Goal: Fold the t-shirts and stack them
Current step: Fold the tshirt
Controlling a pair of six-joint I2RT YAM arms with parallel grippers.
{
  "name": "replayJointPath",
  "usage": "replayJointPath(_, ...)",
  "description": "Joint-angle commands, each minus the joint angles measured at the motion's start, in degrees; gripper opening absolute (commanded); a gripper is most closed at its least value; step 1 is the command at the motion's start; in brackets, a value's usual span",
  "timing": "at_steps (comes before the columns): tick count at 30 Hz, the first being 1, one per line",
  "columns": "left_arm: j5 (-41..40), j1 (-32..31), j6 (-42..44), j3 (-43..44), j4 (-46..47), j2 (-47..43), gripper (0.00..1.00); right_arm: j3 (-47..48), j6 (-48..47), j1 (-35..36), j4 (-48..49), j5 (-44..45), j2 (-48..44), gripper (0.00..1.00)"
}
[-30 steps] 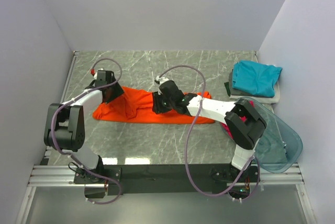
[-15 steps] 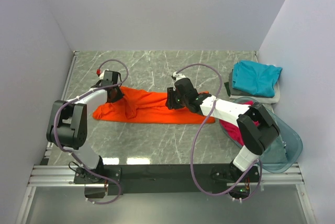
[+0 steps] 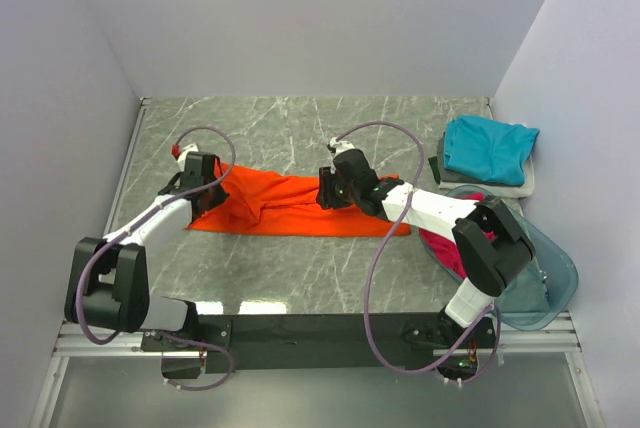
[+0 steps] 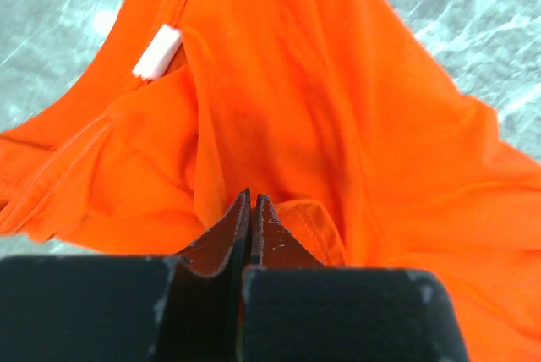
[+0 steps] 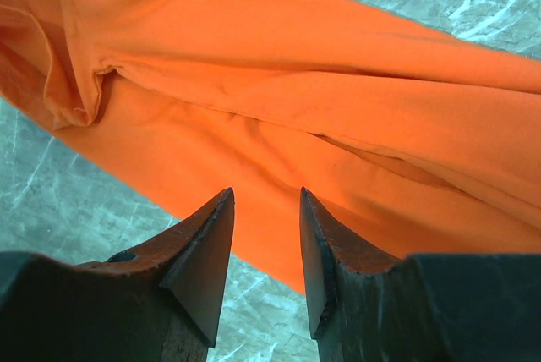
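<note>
Grey marble table (image 3: 400, 128), white walls. Left gripper (image 4: 250, 203) closed tight, pinching a fold at the left end of the orange t-shirt (image 4: 338, 125). Right gripper (image 5: 264, 201) spread and empty, just over the shirt's middle; shirt lies bunched left-to-right, mid-table.

No text, brand, number or sign could be read anywhere. The only label in view was a small white sewn-in tag (image 4: 157, 51) on the bright orange soft cloth t-shirt (image 4: 355, 125), seen from the left wrist camera. Its face showed plain white, with no print that could be made out.
</note>
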Motion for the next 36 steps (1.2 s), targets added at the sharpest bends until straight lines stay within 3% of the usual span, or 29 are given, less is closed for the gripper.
replayJointPath(1, -1.6, -0.4, -1.4, -1.9, -1.7, -2.1, 0.01, -0.2, -0.6, -0.3, 1.8, 0.1, -2.2, 0.44)
replayJointPath(4, -3.1, -0.3, -3.1, -3.8, -4.2, -4.1, 0.03, -0.2, -0.8, -0.3, 1.8, 0.1, -2.0, 0.44)
replayJointPath(11, -2.4, -0.5, -7.3, -7.9, -8.6, -12.1, 0.32, 1.1, -1.4, -0.2, 1.1, 0.0, -0.3, 0.44)
replayJointPath(20, -6.1, -0.8, -9.7, -8.2, -11.8, -19.3, 0.45, 5.0, -0.7, 0.5, 2.9, -4.8, 1.4, 0.44)
replayJointPath(28, -4.3, -0.7, -6.3, -1.1, -4.5, -9.4, 0.55, 17.8, -0.6, 6.5, 0.2, -4.2, 11.7, 0.44)
replayJointPath(36, 1.8, -0.8, -3.3, 6.2, 3.6, 7.0, 0.55, 25.4, 1.3, 8.9, 0.2, -6.5, 20.1, 0.44)
